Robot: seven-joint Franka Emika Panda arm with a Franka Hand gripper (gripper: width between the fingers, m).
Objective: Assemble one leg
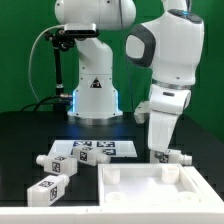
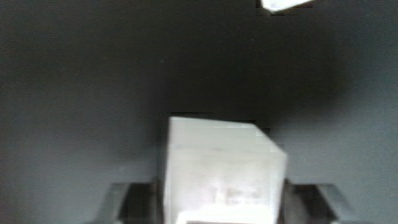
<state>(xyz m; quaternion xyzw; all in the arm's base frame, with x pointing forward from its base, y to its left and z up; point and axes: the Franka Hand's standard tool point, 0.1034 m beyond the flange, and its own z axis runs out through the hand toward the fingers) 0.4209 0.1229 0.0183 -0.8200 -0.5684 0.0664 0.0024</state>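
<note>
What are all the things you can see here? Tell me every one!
legs: four seen, white with black-and-white stickers; three on the table at the exterior view's left, one in the gripper.
panel: one, white, front of the table, exterior view's right.
marker board: one, white with black tags, middle of the table.
table: one, black, under everything.
wall: one, green, behind.
arm: one, white, beside the panel.
gripper: one, dark fingers, shut on a leg.

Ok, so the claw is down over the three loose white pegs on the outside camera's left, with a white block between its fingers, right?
No: the exterior view shows the claw on its right, at the back rim of the large flat white panel. A small white plastic peg does sit between its fingers.
</note>
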